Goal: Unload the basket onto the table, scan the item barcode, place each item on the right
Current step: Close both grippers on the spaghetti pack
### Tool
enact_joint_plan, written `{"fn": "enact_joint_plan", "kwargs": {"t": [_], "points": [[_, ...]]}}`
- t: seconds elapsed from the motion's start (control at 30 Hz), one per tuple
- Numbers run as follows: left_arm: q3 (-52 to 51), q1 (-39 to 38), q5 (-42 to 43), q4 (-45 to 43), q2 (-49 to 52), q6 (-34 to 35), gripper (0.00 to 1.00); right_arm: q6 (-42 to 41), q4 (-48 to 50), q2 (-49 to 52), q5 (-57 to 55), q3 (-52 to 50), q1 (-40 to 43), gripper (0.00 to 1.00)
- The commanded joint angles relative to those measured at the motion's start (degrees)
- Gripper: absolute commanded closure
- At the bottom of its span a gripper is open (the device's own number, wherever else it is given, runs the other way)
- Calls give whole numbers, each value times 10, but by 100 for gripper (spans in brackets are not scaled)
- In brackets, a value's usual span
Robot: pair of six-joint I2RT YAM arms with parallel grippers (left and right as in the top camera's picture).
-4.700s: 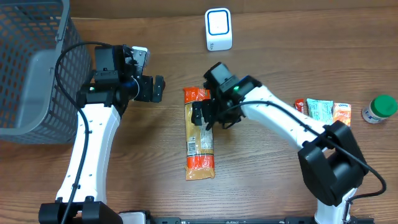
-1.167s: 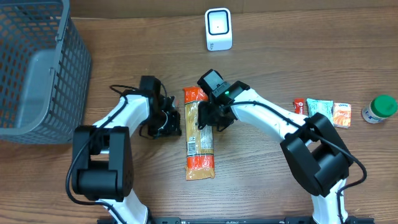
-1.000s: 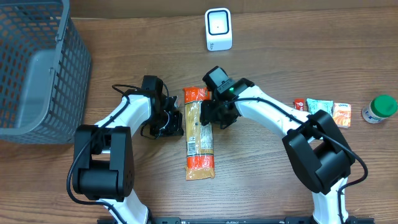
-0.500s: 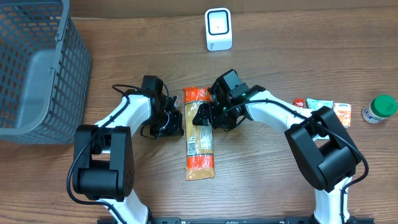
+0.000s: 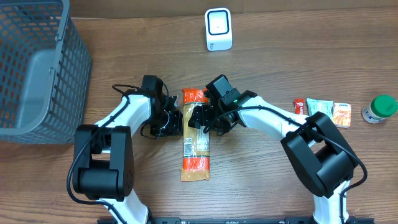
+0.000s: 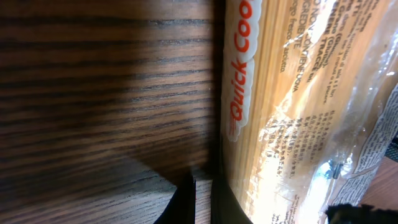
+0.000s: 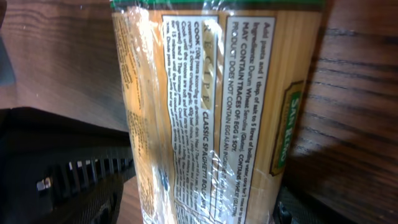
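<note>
Brown wood-grain surface (image 5: 280, 186), seen from above. At its centre, a long clear spaghetti packet (image 5: 195, 146), flat on the wood, orange at both ends, long axis running from 12 to 6 o'clock. At 12 o'clock, well apart from the packet, a white barcode scanner (image 5: 218, 29), upright, its window rimmed in blue. At 10 o'clock, a grey mesh basket (image 5: 31, 68), cut off by the frame edge. At 3 o'clock, three small sachets (image 5: 322, 111) side by side in a row; beyond them, near the edge, a white jar (image 5: 379, 109) with a green lid.

At 9 o'clock of the packet's upper half, the left hand (image 5: 173, 122): clenched on nothing, tips together right at the packet's long edge, just beside the orange "Quick Coo" lettering in the left wrist view. Directly opposite, reaching in from 3 o'clock over the same upper half, the right hand (image 5: 200, 118): released, fingers (image 7: 74, 186) spread wide, one on each side of the packet, with the ingredients and cooking text face-up between them. Contact between those fingers and the wrap: cannot tell.
</note>
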State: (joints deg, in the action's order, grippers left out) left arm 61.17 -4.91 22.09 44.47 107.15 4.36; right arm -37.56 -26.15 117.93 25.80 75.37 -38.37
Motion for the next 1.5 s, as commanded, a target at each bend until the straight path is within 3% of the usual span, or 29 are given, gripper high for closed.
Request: {"fn": "enact_joint_plan", "kwargs": {"t": [0.0,0.37,0.57,0.8,0.93,1.17,1.47], "points": [[-3,-4,0,-4,21,3,96,-21,9,15,-73,-20,-10,23],[-3,-4,-3,0,21,-1,96,-39,38,37,-12,-21,-21,23],[-3,-4,-7,1,21,-1,96,32,36,37,68,-23,-24,23],[-3,-4,-14,1,21,-1,96,33,46,37,111,-27,-36,40],[-3,-4,-15,1,21,-1,96,10,80,37,114,-27,-42,43],[-3,-4,-17,1,21,-1,96,-60,174,37,110,-27,-48,37],[-3,-4,-17,1,21,-1,96,-89,188,73,77,-27,-63,41]]}}
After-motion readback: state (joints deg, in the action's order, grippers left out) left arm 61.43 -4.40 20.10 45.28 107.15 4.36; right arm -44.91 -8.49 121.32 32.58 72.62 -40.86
